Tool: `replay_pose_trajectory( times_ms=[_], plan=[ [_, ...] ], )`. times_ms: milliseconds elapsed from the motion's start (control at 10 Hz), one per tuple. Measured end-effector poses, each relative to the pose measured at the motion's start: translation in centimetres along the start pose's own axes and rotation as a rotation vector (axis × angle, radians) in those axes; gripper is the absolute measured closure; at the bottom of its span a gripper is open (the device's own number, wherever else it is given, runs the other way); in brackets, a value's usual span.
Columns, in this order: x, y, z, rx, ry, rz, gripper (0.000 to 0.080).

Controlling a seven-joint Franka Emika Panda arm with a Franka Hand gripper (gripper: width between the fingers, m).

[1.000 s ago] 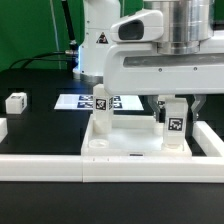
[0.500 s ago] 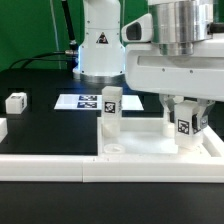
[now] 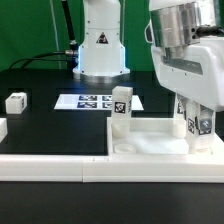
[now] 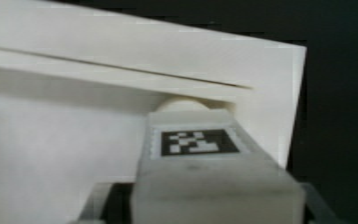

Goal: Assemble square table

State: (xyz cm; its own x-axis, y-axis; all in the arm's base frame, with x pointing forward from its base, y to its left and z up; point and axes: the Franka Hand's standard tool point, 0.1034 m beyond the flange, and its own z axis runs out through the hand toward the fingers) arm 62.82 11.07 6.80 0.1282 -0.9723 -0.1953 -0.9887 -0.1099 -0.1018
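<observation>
Firmly, the claw (image 3: 196,130) clamps one leg block (image 3: 203,124) over the square table (image 3: 150,128), another leg (image 3: 121,108) upright nearby.

Black surface (image 3: 40,135), flat white marker board (image 3: 90,101) lying on it, long low white border wall (image 3: 45,168) along the near edge, green backdrop (image 3: 22,30) behind.

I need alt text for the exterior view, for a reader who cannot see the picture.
The gripper holds a tagged leg upright on the white slab, at the exterior view's right. A second leg stands at the slab's other side, and a loose leg lies on the black table.
</observation>
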Motion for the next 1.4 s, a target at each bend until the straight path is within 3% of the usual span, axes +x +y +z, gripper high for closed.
replay_pose_trajectory(
  times_ms=[200, 300, 400, 500, 600, 800, 1000, 1100, 1300, 1400],
  plan=[
    [-0.1, 0.0, 0.0, 0.0, -0.001, -0.037, 0.0509],
    [-0.3, -0.1, 0.0, -0.002, 0.007, -0.177, 0.0329],
    [-0.8, -0.2, 0.0, 0.002, 0.017, -0.377, 0.0329],
    [-1.3, -0.2, 0.1, -0.001, 0.019, -0.493, 0.0192],
    [-1.1, -0.2, 0.1, -0.001, 0.018, -0.546, 0.0163],
    [-1.0, -0.1, 0.1, -0.012, 0.019, -0.743, 0.0152],
    [-0.9, -0.3, -0.2, -0.059, 0.03, -1.087, 0.0151],
    [-0.7, -0.6, -0.4, -0.06, 0.03, -1.281, 0.0151],
    [-0.7, -0.7, -0.5, -0.057, 0.029, -1.318, 0.0151],
    [-0.7, -0.7, -0.5, -0.057, 0.029, -1.304, 0.0246]
  ],
)
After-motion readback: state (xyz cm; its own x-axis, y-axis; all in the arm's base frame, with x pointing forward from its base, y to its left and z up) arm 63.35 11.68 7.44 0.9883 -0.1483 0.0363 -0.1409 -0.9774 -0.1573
